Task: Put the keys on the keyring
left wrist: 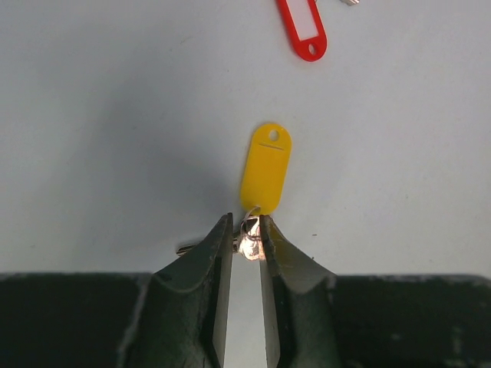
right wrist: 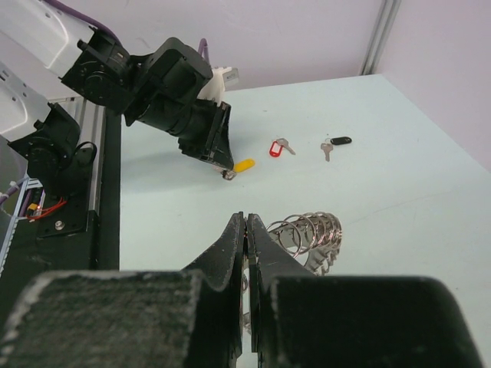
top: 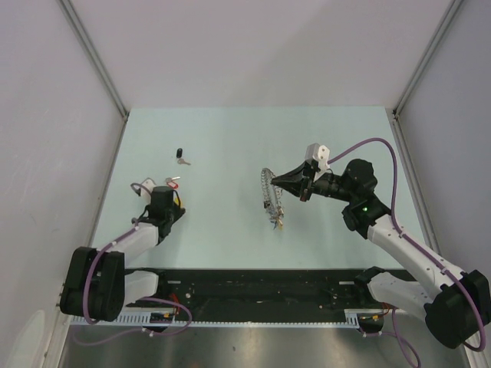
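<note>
Pale green counter (top: pixel 230 138) with blank white walls around it, and my two arms work well apart on it. My left end effector (left wrist: pixel 245 226) is closing on the yellow key (left wrist: pixel 265 169) at the small metal loop where the tag joins it. The tag points straight out ahead of the fingertips, its long axis in line with them, while a sliver of metal sticks out sideways to the left (the blade, I judge, though little of it shows). The red key (left wrist: pixel 303 31) lies on the counter further ahead of that end effector and a little to the right. The black key (top: pixel 180 156) lies beyond it again.

My right end effector (right wrist: pixel 245 218) is pressed shut, and I judge it is gripping the wire of the keyring (right wrist: pixel 311 228), which stands on edge just past its tips.

The next move depends on the gap between the two. The keyring is well off to the right of my left end effector, so the yellow key has to cross there. The left arm is much the nearer to all three keys.
</note>
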